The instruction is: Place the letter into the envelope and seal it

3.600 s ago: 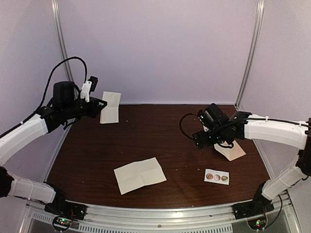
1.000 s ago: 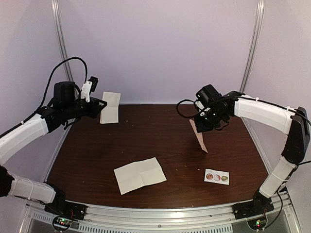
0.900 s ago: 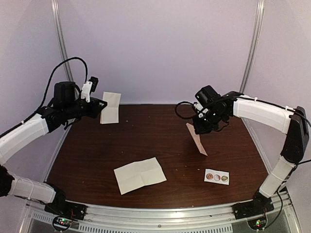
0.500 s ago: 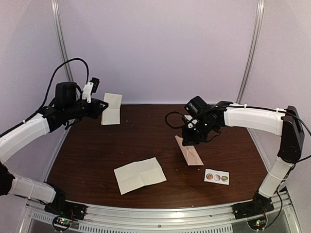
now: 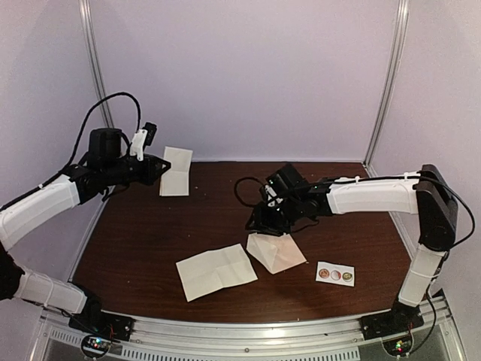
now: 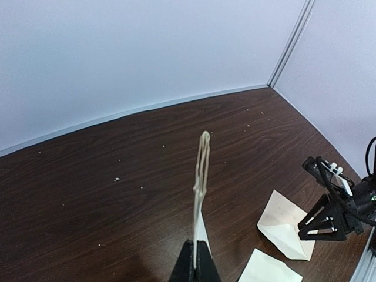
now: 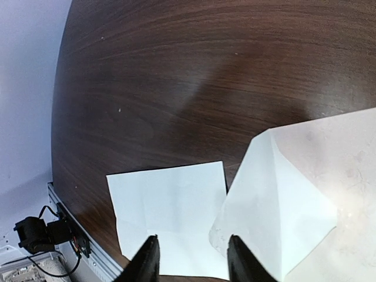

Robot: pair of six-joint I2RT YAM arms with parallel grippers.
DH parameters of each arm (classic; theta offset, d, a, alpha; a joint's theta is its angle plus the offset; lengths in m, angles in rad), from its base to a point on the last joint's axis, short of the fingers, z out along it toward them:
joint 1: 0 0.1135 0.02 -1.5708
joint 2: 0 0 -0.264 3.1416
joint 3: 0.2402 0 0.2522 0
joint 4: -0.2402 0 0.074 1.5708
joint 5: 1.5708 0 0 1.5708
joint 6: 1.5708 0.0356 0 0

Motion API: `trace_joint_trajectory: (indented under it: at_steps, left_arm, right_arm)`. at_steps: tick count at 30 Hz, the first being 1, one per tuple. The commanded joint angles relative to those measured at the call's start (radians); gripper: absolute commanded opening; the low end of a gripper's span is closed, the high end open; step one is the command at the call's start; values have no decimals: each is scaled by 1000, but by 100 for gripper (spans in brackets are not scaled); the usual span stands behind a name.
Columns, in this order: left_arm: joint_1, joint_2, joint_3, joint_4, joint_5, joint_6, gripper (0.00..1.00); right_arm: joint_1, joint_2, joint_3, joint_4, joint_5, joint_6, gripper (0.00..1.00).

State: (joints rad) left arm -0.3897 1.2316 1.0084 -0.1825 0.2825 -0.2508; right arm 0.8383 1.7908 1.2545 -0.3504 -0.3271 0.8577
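Left claw (image 6: 197, 267) pinches one sheet (image 5: 176, 171), upper left; right claw (image 7: 192, 258) spread.
Below: one more sheet (image 5: 216, 271), one open-flap envelope (image 5: 276, 253), three stickers (image 5: 335, 275).

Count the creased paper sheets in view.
2. Held sheet in the shut left gripper, far left; flat sheet on the table, left of the envelope. None seems hidden.

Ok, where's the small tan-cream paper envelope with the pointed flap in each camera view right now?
Top external: the small tan-cream paper envelope lies flat just below the picture's centre.
Left wrist: lower right corner.
Right wrist: fills the right side, flap point towards the top.
Shared landmark: the flat creased whitish paper sheet lying right beside it in all three views.
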Motion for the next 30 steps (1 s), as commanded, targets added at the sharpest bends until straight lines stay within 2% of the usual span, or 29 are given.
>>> trace_joint_trajectory:
  at_steps: [1,4,6,16,22,30]
  left_arm:
    - [3,15,-9,79,71,-66,0]
    - [-4,16,-65,171,153,-195,0]
    - [-39,12,-108,254,156,-291,0]
    - [-355,100,-230,506,-53,-690,0]
    - [-469,233,-209,586,-96,-819,0]
    - [-518,394,-158,657,-81,-908,0]
  right_arm:
    - [2,-36,-1,115,-14,8,47]
    - [-4,-92,-16,81,44,-37,53]
    - [-21,-136,-58,79,58,-60,55]
    - [-239,-338,-436,195,-2,-159,57]
    - [-277,-388,-576,249,-45,-181,57]
    - [-277,-374,-684,347,-96,-156,57]
